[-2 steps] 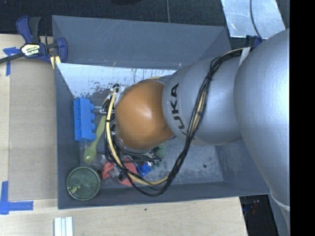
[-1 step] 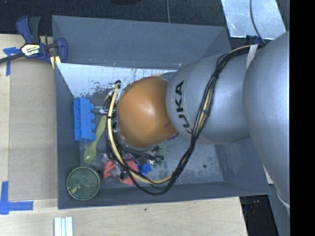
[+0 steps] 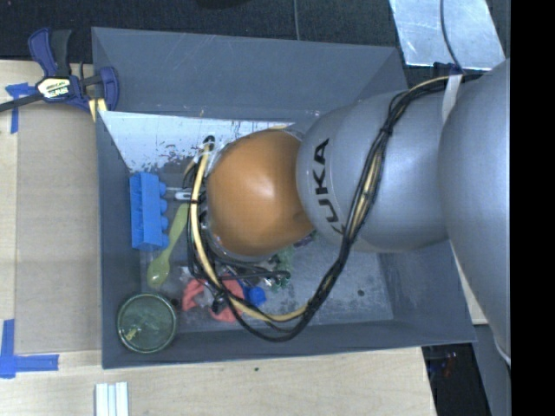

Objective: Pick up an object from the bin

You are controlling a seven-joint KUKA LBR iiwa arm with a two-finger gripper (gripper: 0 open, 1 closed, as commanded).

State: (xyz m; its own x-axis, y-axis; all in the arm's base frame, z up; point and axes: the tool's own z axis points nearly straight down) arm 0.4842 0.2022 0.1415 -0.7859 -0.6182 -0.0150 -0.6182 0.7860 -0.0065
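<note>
Orange dome cover [image 3: 256, 193] on the wrist, smooth and glossy, with yellow and black cables looped round it. Gripper [image 3: 232, 265] is tucked below it, open/shut: can't tell. Nearest bits at its lower edge – red piece [image 3: 192, 295] and small blue bit [image 3: 255, 295], in a little heap nr the front wall. To the left – ridged blue plastic block [image 3: 147, 211], yellow-green spoon [image 3: 165, 258], round green lid [image 3: 147, 323] in the front-left corner. Grey metal bin [image 3: 260, 76]: bare floor front-right under the arm.
</note>
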